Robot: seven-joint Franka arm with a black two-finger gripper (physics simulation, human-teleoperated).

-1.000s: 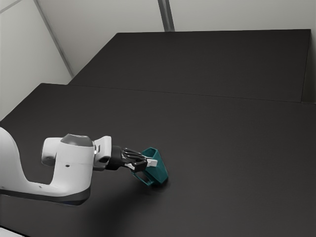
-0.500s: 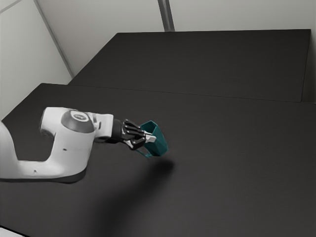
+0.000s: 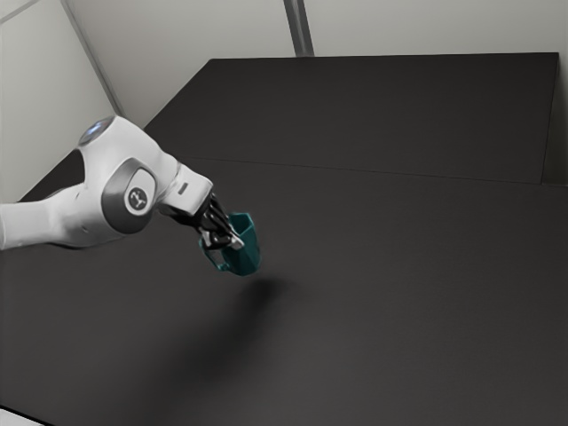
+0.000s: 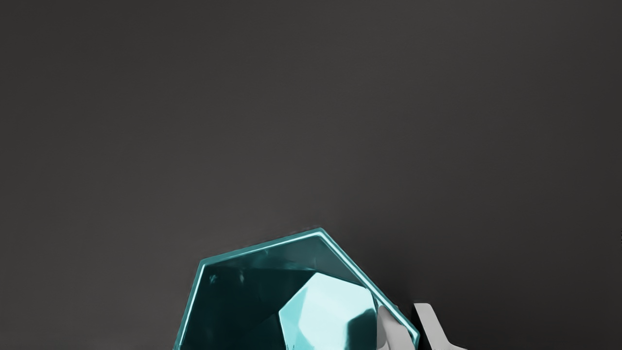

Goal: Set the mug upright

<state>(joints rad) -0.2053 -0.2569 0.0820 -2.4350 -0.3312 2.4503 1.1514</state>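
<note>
Clear of the table, the teal faceted mug (image 3: 246, 251) hangs from my gripper (image 3: 227, 241) in the exterior view, its opening upward and its body leaning slightly. Its handle (image 3: 215, 260) is on the exterior view's left side, below the fingers. In the wrist view I look into the mug (image 4: 262, 248) through its angular rim. There my gripper (image 4: 408, 323) is shut on the mug's wall, one finger inside and the other outside. Part of the mug lies beyond the picture's edge.
The dark table (image 3: 382, 311) extends under and around the raised mug, with a soft shadow beneath it. Farther back is another dark surface (image 3: 355, 115), with pale walls (image 3: 426, 27) behind.
The arm has lifted the mug off the table and drawn it toward the exterior view's left. My hand has pitched downward, and the mug leans less than before.
</note>
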